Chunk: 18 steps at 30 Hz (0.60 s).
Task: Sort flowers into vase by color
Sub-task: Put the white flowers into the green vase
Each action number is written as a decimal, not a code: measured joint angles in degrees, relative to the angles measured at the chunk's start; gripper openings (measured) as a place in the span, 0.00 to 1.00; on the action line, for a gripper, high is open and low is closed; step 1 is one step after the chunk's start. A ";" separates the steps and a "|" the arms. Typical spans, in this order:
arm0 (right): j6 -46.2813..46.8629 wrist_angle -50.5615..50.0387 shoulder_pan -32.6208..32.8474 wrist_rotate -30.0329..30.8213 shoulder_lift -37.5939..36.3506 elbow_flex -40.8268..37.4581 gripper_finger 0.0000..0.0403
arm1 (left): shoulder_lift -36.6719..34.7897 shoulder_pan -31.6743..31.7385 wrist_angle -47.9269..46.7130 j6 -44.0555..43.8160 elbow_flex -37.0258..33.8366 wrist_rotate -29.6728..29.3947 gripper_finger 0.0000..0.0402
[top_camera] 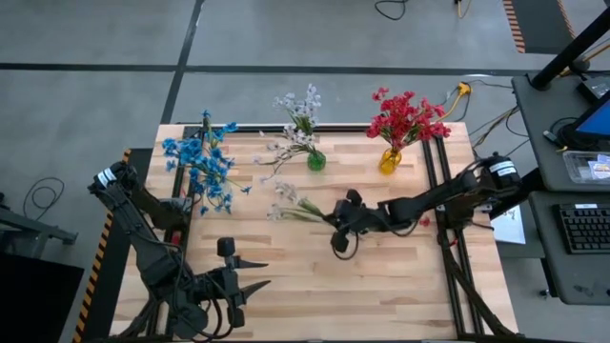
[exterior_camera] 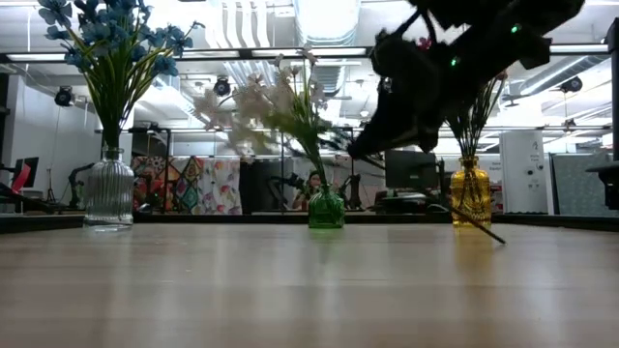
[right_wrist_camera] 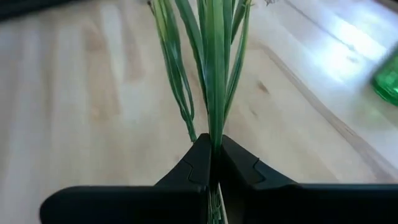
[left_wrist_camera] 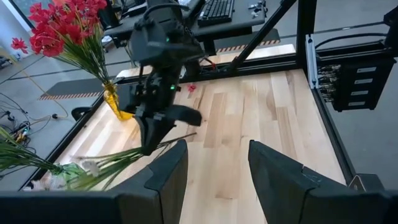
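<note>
A white flower spray [top_camera: 289,202] lies out toward the table's left from my right gripper [top_camera: 339,229], which is shut on its green stems near mid-table. In the low view its blossoms [exterior_camera: 253,104] stand well above the table. More white flowers stand in a green vase [top_camera: 316,160], red flowers [top_camera: 405,118] in a yellow vase [top_camera: 389,161], and blue flowers [top_camera: 202,164] in a clear ribbed vase [exterior_camera: 108,191]. My left gripper [top_camera: 255,273] waits open near the front left, holding nothing. My right gripper pinches the white spray's bundle of green stems and long leaves [right_wrist_camera: 214,132] between its two shut fingers. The fingers come from the table's right, slanting down, in line with the stems. The blossom end is raised off the table, and a thin stem end [exterior_camera: 488,232] slants down behind the gripper.
The three vases stand in a row along the far edge. A small red bit [top_camera: 424,221] lies on the wood beside the right arm. Black frame rails [top_camera: 440,191] run along the table's right side. Bare wood [top_camera: 381,286] spreads across the near half.
</note>
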 joint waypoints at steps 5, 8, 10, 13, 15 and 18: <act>-2.12 8.63 5.04 3.45 -0.42 -0.37 0.03 | 0.38 0.00 0.10 0.47 -0.95 0.02 0.39; -4.89 13.97 8.89 8.25 -1.36 -0.38 0.03 | 1.09 0.28 0.03 1.67 -1.55 0.05 0.39; -6.57 15.29 11.36 12.14 -2.63 -0.38 0.03 | 1.58 0.33 0.02 2.52 -1.77 0.07 0.39; -11.16 19.47 15.36 17.21 -5.48 -0.43 0.03 | 2.15 0.35 0.14 2.99 -1.81 0.00 0.39; -17.44 27.03 18.16 18.41 -7.00 -0.71 0.03 | 2.68 0.85 0.43 3.03 -1.81 -0.20 0.39; -29.64 42.82 22.07 15.41 -7.63 -1.96 0.03 | 3.76 2.79 2.77 5.27 -1.84 -0.68 0.39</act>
